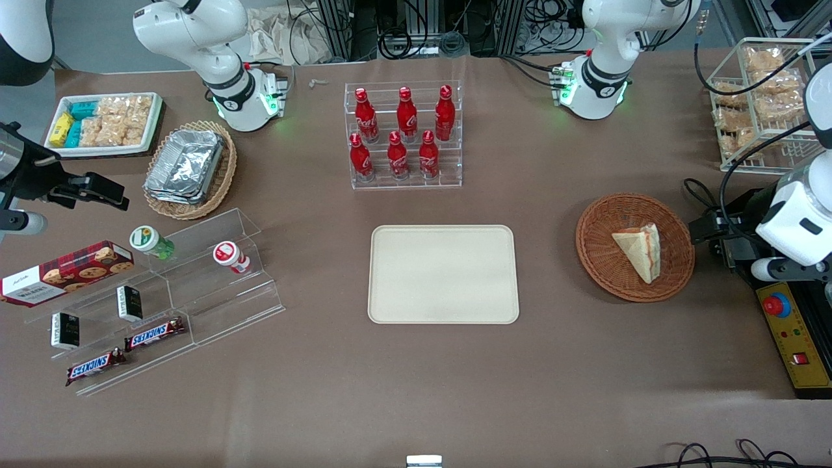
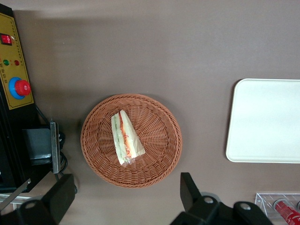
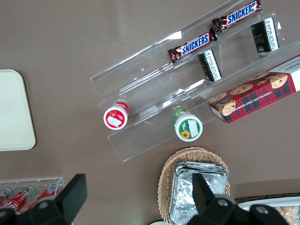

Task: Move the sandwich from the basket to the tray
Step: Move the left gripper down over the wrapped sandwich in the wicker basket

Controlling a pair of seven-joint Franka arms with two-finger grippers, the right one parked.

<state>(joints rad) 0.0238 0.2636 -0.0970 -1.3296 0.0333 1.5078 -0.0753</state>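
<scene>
- The table (image 1: 416,390) is being covered by a brown cloth, and the task's things are being kept in its middle and toward the working arm's end, presumably so that they lie within that arm's reach.
- The tray (image 1: 443,273) is being left flat and bare between the basket and the snack displays, nearer to the front camera than the rack of red bottles (image 1: 403,133); its whole surface is being offered as a landing place.
- The basket (image 1: 598,260) is being shown well apart from the tray, toward the working arm's end, with a control box (image 1: 796,341) beside it.
- The gripper (image 2: 126,199) is being held high above the basket, looking straight down; its fingers (image 2: 190,187) are being kept wide apart and nothing is being gripped. Judging from this, the approach is only being prepared, with the spread wide enough to take the wedge between the fingers.
- The sandwich (image 2: 125,137) is being seen lying in the middle of the basket, its striped red and green cut edge being turned upward toward the wrist camera, so a descent onto its two bread faces is probably being called for.
</scene>
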